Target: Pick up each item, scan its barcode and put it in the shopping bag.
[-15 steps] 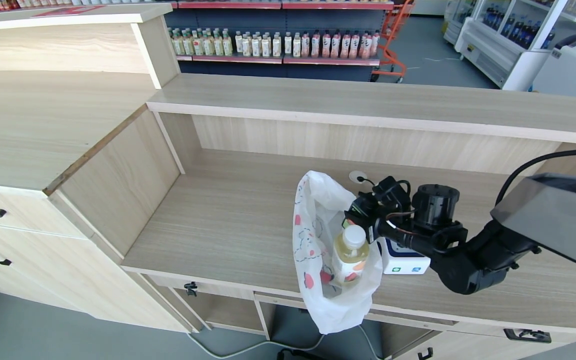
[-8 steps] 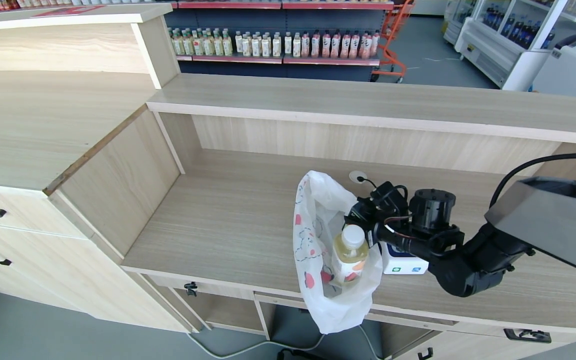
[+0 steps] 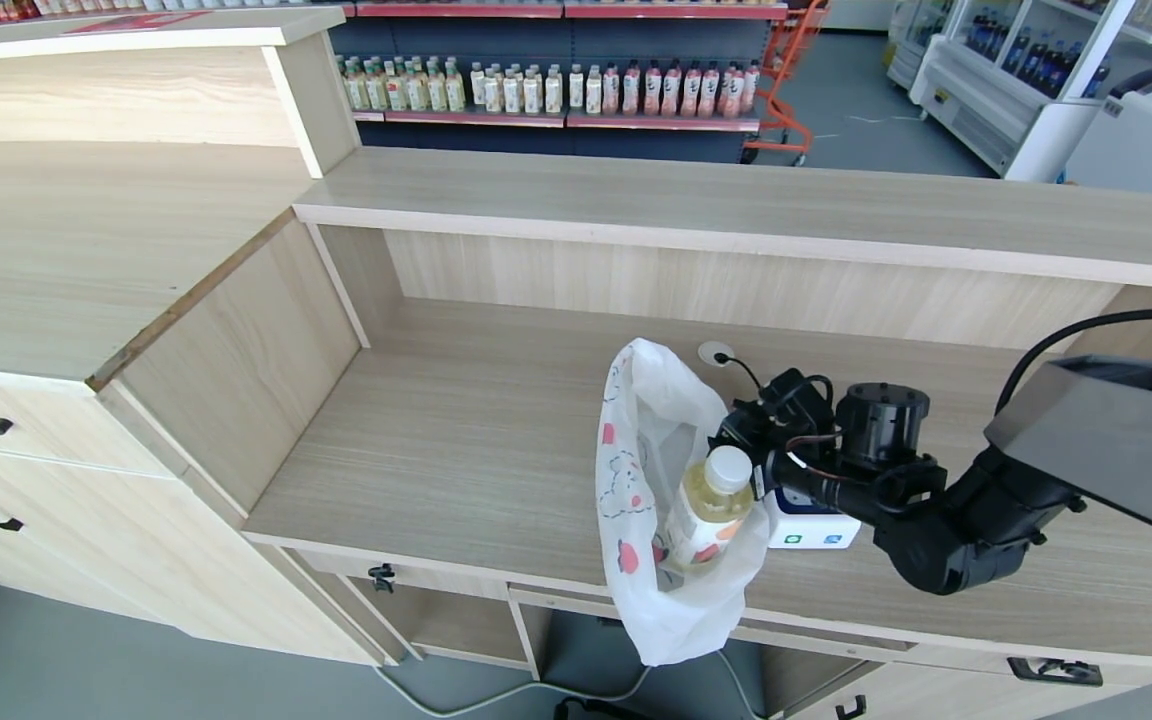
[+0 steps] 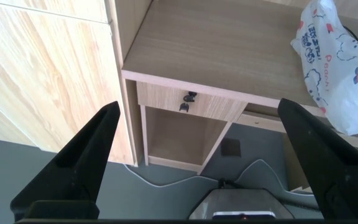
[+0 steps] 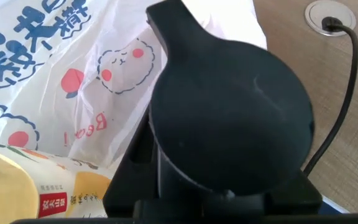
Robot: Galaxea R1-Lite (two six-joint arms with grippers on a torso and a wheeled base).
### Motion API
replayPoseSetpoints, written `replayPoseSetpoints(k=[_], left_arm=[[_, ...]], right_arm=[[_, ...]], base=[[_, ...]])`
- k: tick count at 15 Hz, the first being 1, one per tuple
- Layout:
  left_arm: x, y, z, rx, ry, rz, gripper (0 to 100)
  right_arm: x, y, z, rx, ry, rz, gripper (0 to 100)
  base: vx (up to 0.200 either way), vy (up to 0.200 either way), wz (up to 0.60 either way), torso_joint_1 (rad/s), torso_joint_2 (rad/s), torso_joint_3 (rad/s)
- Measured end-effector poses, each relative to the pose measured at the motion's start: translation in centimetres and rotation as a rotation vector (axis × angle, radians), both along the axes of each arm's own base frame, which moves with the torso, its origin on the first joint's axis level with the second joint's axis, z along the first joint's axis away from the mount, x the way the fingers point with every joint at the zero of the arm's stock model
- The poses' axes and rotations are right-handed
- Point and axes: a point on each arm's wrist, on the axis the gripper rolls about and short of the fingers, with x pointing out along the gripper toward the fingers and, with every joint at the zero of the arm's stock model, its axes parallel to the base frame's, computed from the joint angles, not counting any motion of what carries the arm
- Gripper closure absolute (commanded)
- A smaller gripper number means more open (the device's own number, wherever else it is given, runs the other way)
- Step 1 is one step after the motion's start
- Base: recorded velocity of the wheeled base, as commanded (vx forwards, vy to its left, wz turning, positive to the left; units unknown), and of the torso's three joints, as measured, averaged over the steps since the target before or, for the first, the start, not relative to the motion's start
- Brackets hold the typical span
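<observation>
A white printed shopping bag (image 3: 636, 470) stands open at the counter's front edge, its bottom hanging over it. Inside leans a bottle (image 3: 711, 510) of pale yellow drink with a white cap. My right gripper (image 3: 761, 445) hovers right beside the bag's mouth, shut on a black item with a rounded end. In the right wrist view the black item hides the fingers; behind it are the bag (image 5: 61, 62) and the bottle's label (image 5: 17, 193). My left gripper (image 4: 201, 162) hangs open below the counter front, left of the bag (image 4: 334, 81).
A white box (image 3: 816, 525) with a blue top sits on the counter just right of the bag. A black cable (image 5: 347, 81) runs to a grommet (image 3: 715, 352) behind it. A raised ledge (image 3: 736, 200) borders the back; a side wall (image 3: 246, 370) stands at left.
My right gripper with the black item has shifted a little to the right. The bag's mouth and the bottle lean rightwards with it.
</observation>
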Motion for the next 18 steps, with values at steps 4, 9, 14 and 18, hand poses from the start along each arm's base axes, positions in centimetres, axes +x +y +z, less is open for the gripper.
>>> replayPoseSetpoints(k=[4, 9, 14, 18], left_arm=[[0.0, 0.0, 0.0, 0.000, 0.000, 0.000, 0], [0.0, 0.0, 0.0, 0.000, 0.000, 0.000, 0], [0.0, 0.0, 0.0, 0.000, 0.000, 0.000, 0], [0.0, 0.0, 0.0, 0.000, 0.000, 0.000, 0]], right_arm=[[0.0, -0.1, 0.2, 0.006, -0.002, -0.002, 0], [-0.1, -0.2, 1.7, 0.016, -0.025, -0.004, 0], [-2.1, -3.4, 6.6, 0.025, -0.095, -0.071, 0], [-6.5, -8.7, 9.2, 0.014, -0.115, -0.209, 0]], base=[[0.000, 0.000, 0.00, 0.000, 0.00, 0.000], [0.000, 0.000, 0.00, 0.000, 0.00, 0.000], [0.000, 0.000, 0.00, 0.000, 0.00, 0.000], [0.000, 0.000, 0.00, 0.000, 0.00, 0.000]])
